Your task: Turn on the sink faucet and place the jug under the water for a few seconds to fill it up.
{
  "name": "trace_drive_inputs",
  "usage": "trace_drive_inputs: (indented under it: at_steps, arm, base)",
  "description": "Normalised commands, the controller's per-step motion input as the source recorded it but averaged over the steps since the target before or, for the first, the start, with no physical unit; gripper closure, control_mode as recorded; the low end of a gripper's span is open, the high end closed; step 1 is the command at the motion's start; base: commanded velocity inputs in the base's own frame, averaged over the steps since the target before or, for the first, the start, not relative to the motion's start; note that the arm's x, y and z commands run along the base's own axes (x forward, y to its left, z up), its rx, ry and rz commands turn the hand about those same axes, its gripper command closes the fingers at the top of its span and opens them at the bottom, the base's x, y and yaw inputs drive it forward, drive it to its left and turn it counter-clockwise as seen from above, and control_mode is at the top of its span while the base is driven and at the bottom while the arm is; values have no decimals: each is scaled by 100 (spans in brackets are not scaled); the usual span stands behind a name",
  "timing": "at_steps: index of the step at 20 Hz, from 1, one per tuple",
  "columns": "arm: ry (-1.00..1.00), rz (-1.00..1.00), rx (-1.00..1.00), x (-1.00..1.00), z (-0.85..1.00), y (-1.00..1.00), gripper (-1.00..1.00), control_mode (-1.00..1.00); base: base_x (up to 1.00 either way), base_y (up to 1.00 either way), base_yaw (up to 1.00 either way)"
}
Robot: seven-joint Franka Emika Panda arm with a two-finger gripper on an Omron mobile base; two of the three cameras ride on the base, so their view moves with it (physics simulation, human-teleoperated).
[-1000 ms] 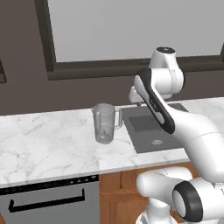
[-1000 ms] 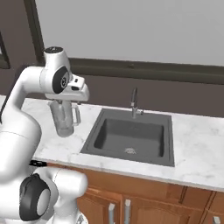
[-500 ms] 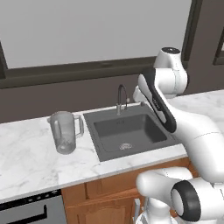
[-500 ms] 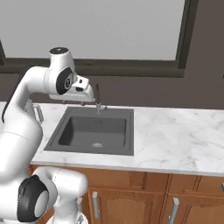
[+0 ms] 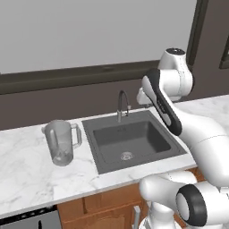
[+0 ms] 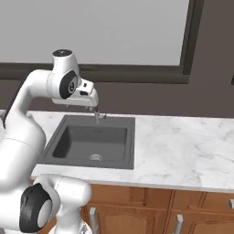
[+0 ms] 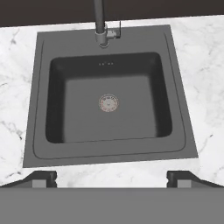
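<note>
Gripper (image 7: 112, 177) raised high above the sink (image 7: 41, 87), looking nearly straight down into it; finger tips (image 7: 41, 177) wide apart, nothing between them. Sink basin dry, round metal drain (image 7: 108, 103) at its centre. Sink faucet (image 5: 121, 103) upright at the back rim of the sink, arched spout curving over the basin, small side lever (image 7: 114, 33) seen at its base in the hand view. Jug (image 5: 61, 142) upright on the marble counter (image 5: 27, 174), just left of the sink in the left base view, loop handle (image 5: 78, 134) facing the basin, well apart from the gripper. Wooden cabinet fronts (image 6: 151, 210) below the counter; dark window sill (image 5: 67, 74) along the wall behind.
</note>
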Motion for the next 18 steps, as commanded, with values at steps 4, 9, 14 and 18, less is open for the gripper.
trace_drive_inputs:
  at_steps: [4,9,14,18]
  arm:
    - [0,0,0,0,0,0,-100,100]
    - [0,0,0,0,0,0,-100,100]
    - [0,0,0,0,0,0,-100,100]
    - [0,0,0,0,0,0,-100,100]
  base:
    - [47,0,0]
    - [33,-7,5]
    - [5,-47,32]
    - [21,-45,33]
